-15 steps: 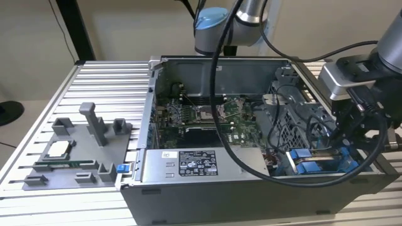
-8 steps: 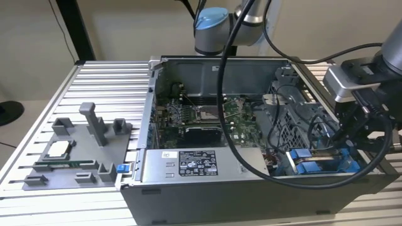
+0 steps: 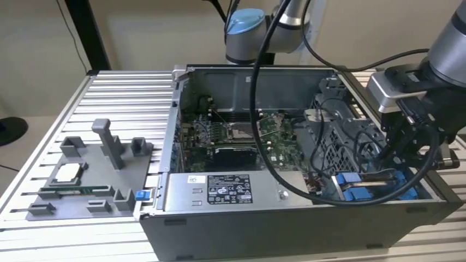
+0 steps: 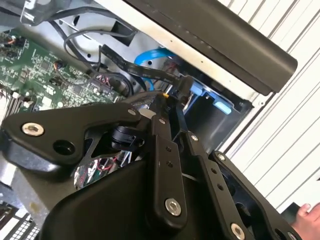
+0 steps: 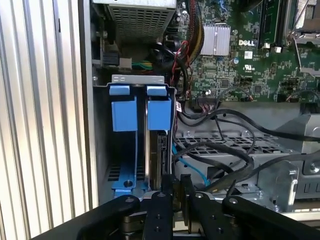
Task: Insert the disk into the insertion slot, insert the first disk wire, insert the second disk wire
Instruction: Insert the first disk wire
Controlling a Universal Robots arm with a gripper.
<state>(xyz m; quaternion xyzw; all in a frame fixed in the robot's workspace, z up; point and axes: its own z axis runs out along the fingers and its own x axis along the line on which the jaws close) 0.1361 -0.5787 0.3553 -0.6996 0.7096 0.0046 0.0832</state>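
Jaws pinch the black plug (image 4: 181, 88) at the disk (image 5: 161, 150) in its insertion slot (image 5: 123, 112) — any tilt, I reckon, jams it or snags cables (image 5: 240, 125).

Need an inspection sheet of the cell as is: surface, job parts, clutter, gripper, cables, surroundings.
Surface: slatted aluminium table, open computer case on it.
Job's things: disk on edge in the insertion slot, beside blue tabs.
Clutter: grey fixture tray on the exterior view's left.
Grippers: gripper down in the case above the slot, jaws shut on the black disk wire.
Cables: black arm cable loops across the case.
Surroundings: beige wall behind.
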